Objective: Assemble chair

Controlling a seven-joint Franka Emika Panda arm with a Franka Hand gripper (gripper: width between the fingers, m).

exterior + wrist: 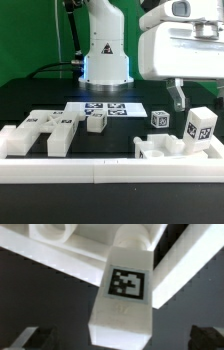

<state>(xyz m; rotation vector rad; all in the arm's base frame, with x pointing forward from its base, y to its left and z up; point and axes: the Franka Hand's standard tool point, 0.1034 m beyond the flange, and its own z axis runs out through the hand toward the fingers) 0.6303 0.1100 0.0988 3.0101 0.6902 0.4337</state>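
The chair lies in loose white tagged parts. A tagged bar (200, 127) stands at the exterior view's right, against a notched piece (162, 148). My gripper (188, 100) hangs just above that bar, open. In the wrist view the bar (125, 286) runs between my two dark fingertips (24, 339), with a clear gap on each side; the gripper (115, 339) touches nothing. A small cube (160, 119) sits beside it. A wide notched slab (40, 132) and another small block (95, 122) lie at the exterior view's left.
The marker board (106, 108) lies flat in front of the robot base (105, 55). A long plain white border rail (100, 172) runs across the black table. In the wrist view, white parts (60, 249) lie behind the bar.
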